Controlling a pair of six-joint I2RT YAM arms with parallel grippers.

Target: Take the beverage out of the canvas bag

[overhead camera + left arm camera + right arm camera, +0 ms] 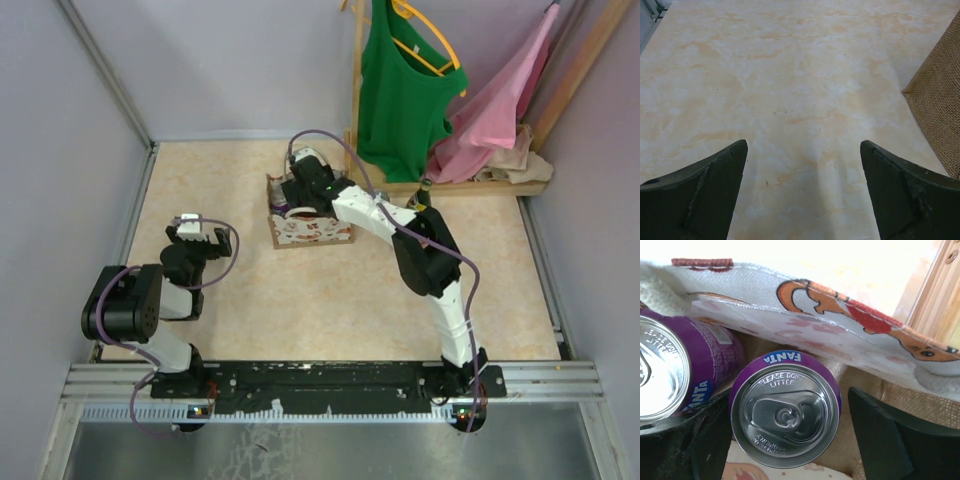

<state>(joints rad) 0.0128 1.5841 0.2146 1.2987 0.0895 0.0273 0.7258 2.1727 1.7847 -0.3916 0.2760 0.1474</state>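
On the marbled table point(250, 300), toward its far side, the bag point(305, 232), upright and open-mouthed. Inside the bag, an upright purple Fanta can point(785, 415), with a second can point(670, 365) just beside it. Down in the bag, the right gripper point(785, 410), jaws spread wide either side of the upright can, gripping nothing. Near the left edge, the left gripper point(804, 145), jaws wide apart, empty.
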